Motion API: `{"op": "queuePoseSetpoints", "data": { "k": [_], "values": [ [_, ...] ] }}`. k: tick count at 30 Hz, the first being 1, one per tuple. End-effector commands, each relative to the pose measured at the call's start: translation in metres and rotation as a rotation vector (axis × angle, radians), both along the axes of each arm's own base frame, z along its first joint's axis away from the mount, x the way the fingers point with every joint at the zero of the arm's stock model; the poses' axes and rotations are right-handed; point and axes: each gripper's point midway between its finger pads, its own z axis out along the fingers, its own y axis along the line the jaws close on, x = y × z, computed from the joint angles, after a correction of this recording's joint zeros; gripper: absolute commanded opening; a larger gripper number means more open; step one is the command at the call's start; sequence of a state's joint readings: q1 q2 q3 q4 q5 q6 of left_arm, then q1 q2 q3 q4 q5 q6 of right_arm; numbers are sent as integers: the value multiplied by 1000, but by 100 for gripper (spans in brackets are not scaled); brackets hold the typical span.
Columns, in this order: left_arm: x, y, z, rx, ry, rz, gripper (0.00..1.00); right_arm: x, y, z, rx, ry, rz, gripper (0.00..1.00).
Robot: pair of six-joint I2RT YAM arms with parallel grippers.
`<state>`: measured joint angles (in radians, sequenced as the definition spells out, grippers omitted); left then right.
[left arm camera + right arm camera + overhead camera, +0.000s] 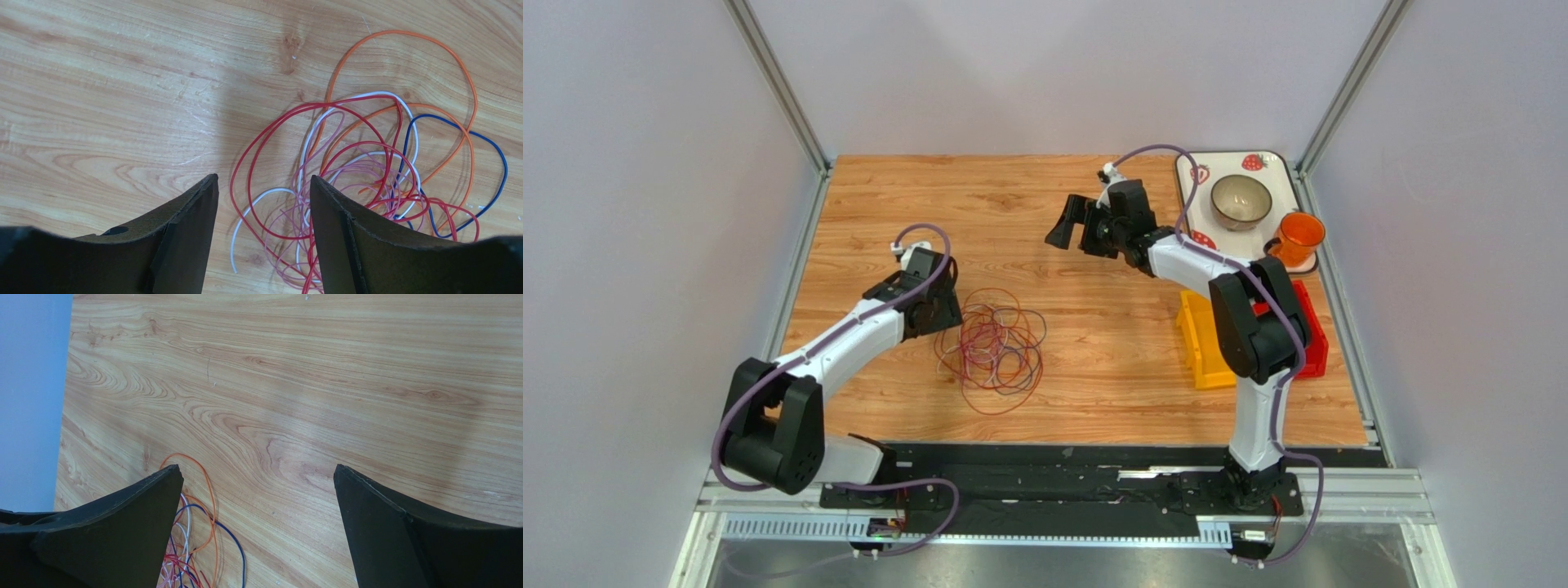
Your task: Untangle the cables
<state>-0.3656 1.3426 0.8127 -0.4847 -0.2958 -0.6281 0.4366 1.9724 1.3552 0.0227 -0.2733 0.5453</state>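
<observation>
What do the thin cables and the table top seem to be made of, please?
The cables look like wire in smooth plastic sheathing: evenly coloured red, orange, white and blue, bending in soft loops. The table top looks like wood or wood-print laminate, fairly matte: grain and knots show, but not which.

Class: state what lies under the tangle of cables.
Only the wooden table shows through the cables; the left gripper's finger hides the tangle's near edge.
</observation>
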Motion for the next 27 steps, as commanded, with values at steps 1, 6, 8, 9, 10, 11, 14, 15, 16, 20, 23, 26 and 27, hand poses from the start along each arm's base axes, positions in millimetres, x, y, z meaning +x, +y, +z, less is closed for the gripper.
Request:
{"op": "queuePoseSetpoints", "data": {
  "k": [1, 6, 8, 9, 10, 11, 14, 15, 16, 20, 23, 26, 27],
  "values": [
    [21, -16, 6, -31, -60, -56, 65, 11, 6, 13, 22, -34, 21, 99],
    [29, -21, -4, -33, -31, -58, 47, 10, 6, 11, 23, -23, 23, 99],
    [32, -24, -7, -40, -21, -62, 23, 9, 9, 12, 32, -27, 37, 99],
    [36, -27, -6, -44, -20, -71, 12, 7, 10, 11, 38, -24, 47, 99],
    [37, -30, -4, -53, -16, -81, 0, 5, 12, 13, 51, -26, 62, 99],
    [38, -32, 0, -56, -15, -84, 0, 1, 18, 19, 81, -35, 94, 99],
    [42, -35, 43, -47, -82, -95, 0, -13, 23, 27, 134, -61, 143, 99],
    [43, -36, 77, -63, -141, -101, 0, -17, 23, 30, 140, -68, 145, 99],
    [44, -36, 98, -69, -183, -112, 0, -23, 22, 24, 138, -65, 148, 99],
    [35, -38, 210, -108, -392, -147, 0, -35, 25, 26, 150, -64, 160, 99],
    [19, -46, 288, -162, -541, -217, 0, -35, 25, 27, 144, -72, 152, 99],
    [-4, -57, 337, -210, -661, -309, 0, -38, 26, 25, 148, -76, 158, 98],
    [-11, -61, 344, -223, -697, -344, 0, -40, 27, 32, 157, -90, 162, 98]
  ]
}}
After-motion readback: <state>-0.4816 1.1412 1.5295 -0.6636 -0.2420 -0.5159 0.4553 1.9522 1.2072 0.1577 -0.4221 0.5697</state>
